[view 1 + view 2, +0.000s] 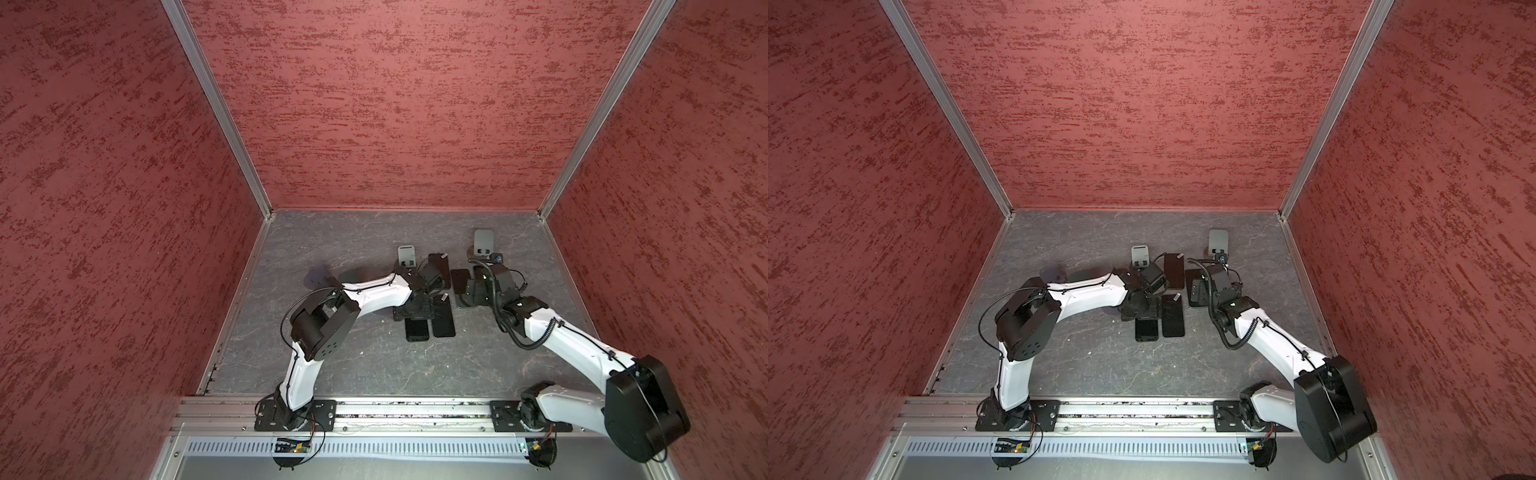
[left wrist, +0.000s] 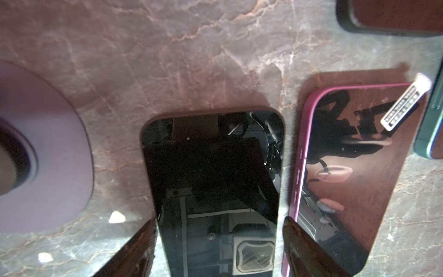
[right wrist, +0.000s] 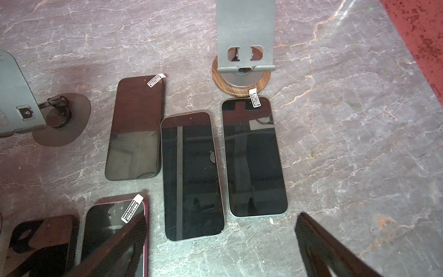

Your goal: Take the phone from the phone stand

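- Left gripper (image 2: 219, 223) hangs low over the middle of the table. Its 2 fingers are parted just wider than the black glass-fronted phone (image 2: 211, 182) they straddle, with a sliver of gap on the right, so nothing is pinched.
- Right gripper (image 3: 220, 215) hovers to the right, fingers spread wide and empty.
- Grey marble-patterned table (image 1: 374, 365) carries everything. The black glass-fronted phone lies flat on it, nearer than the left stand.
- Grey metal stand on a dark flat base (image 1: 407, 255), far left, and grey metal stand on a wood-ringed disc (image 3: 244, 36), far right, are both empty. Removal looks done, and letting go is the step in hand.
- Next move, as I judge it, is a straight lift, because any sideways drift would drag the phone.
- Magenta-cased phone (image 2: 347, 179) lies just beside it on the right, leaving that finger only a narrow slot.
- Dark-cased phone (image 3: 134, 129), long pale-edged phone (image 3: 191, 177) and pale-edged phone by the disc (image 3: 254, 156) lie farther off, clear of the lift.
- White label tab (image 2: 405, 103) juts from the magenta-cased phone's far corner.
- White flecks (image 2: 116, 217) dot the table to the left.
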Robot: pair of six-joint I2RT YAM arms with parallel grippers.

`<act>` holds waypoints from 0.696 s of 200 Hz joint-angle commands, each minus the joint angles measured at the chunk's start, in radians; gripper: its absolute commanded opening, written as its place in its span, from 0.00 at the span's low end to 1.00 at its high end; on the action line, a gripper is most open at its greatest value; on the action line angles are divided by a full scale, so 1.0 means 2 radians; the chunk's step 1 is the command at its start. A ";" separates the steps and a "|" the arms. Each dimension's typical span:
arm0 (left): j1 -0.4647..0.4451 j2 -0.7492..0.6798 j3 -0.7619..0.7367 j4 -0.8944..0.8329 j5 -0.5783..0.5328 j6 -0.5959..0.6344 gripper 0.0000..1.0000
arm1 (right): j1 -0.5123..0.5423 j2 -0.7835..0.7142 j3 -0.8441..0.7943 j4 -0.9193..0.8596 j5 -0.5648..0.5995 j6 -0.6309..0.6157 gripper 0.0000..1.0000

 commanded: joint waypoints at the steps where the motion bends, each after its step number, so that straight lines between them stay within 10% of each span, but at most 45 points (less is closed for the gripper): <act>1: 0.006 0.021 -0.023 -0.014 -0.005 0.005 0.82 | -0.003 -0.004 -0.005 0.010 -0.003 0.003 0.99; 139: -0.015 -0.035 -0.038 0.011 -0.071 0.033 0.91 | -0.005 0.002 -0.003 0.010 -0.006 0.006 0.99</act>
